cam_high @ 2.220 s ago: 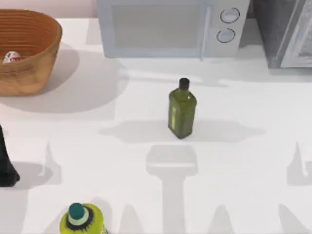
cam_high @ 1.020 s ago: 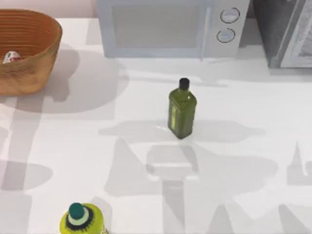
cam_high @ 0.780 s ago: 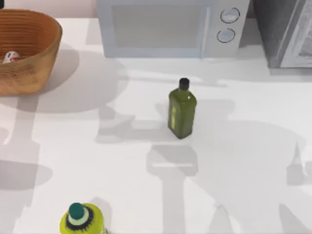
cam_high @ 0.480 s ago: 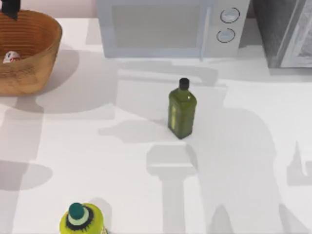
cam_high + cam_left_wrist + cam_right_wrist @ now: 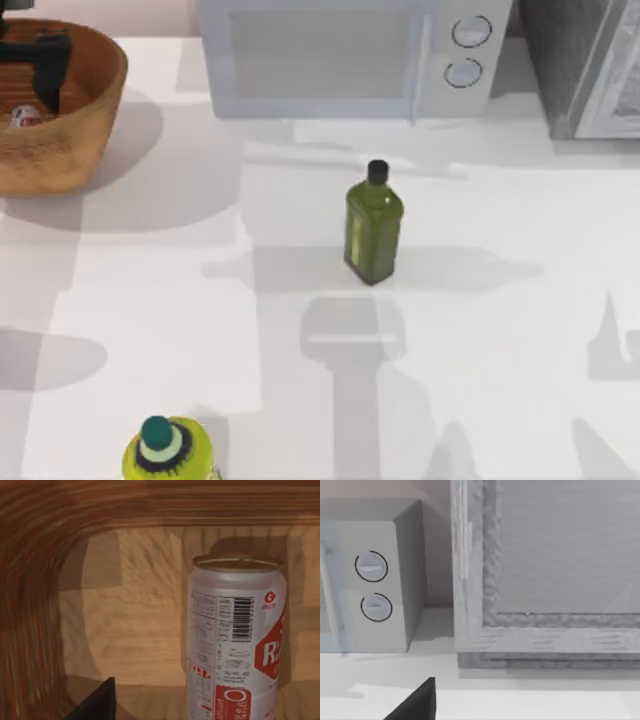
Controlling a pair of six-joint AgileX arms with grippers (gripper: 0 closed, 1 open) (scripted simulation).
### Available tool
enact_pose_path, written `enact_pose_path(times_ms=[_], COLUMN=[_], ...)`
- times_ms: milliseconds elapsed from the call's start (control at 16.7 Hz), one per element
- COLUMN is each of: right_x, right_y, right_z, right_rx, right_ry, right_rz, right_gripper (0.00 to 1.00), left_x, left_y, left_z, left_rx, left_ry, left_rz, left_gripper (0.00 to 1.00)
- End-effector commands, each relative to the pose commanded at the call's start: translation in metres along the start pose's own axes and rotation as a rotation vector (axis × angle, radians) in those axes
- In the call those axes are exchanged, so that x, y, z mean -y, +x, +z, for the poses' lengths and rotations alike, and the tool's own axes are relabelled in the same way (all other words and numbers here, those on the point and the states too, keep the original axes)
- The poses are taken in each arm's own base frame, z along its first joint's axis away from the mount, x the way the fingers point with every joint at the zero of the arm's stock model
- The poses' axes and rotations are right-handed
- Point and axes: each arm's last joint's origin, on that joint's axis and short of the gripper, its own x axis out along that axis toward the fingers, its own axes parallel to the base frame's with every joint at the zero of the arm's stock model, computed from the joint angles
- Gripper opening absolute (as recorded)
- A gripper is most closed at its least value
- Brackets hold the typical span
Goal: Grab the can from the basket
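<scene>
Top view: left gripper (image 5: 45,75) over basket (image 5: 95,110), beside can (image 5: 232,640) | fingers: state can't be told | risk: rim strike, can toppled if misaligned | right arm parked.

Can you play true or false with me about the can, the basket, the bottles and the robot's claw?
1. The can is inside the basket. True.
2. The left claw is over the basket. True.
3. The can is lying on the table beside the green bottle. False: the can is in the basket at the table's far left, and the green bottle stands alone mid-table.
4. The left claw has already grabbed the can. False: in the left wrist view the can stands free, with nothing gripping it.
5. The bottle with the teal cap is at the table's near edge. True.
6. The green bottle has tipped over. False: it stands upright.
</scene>
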Motion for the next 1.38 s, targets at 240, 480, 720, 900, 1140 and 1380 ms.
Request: enact_pose_path(times_ms=[240,480,720,900,1140,1380], right_x=[0.000,0.000,0.000,0.000,0.000,0.000], right_y=[0.000,0.000,0.000,0.000,0.000,0.000], right_z=[0.000,0.000,0.000,0.000,0.000,0.000], right_rx=[0.000,0.000,0.000,0.000,0.000,0.000], right_ry=[0.000,0.000,0.000,0.000,0.000,0.000], right_rz=[0.000,0.000,0.000,0.000,0.000,0.000], right_gripper=[1.00,1.00,1.00,1.00,1.00,1.00], left_x=[-0.002,0.001,-0.001,-0.002,-0.002,-0.002], left_y=[0.008,0.011,0.030,0.053,0.068,0.068], left_z=[0.001,0.002,0.003,0.002,0.000,0.000], left_rx=[-0.021,-0.023,-0.020,-0.022,-0.021,-0.021], left_ry=[0.000,0.004,-0.001,-0.001,0.000,0.000], left_rz=[-0.001,-0.002,-0.001,-0.002,-0.001,-0.001], left_gripper=[1.00,1.00,1.00,1.00,1.00,0.92])
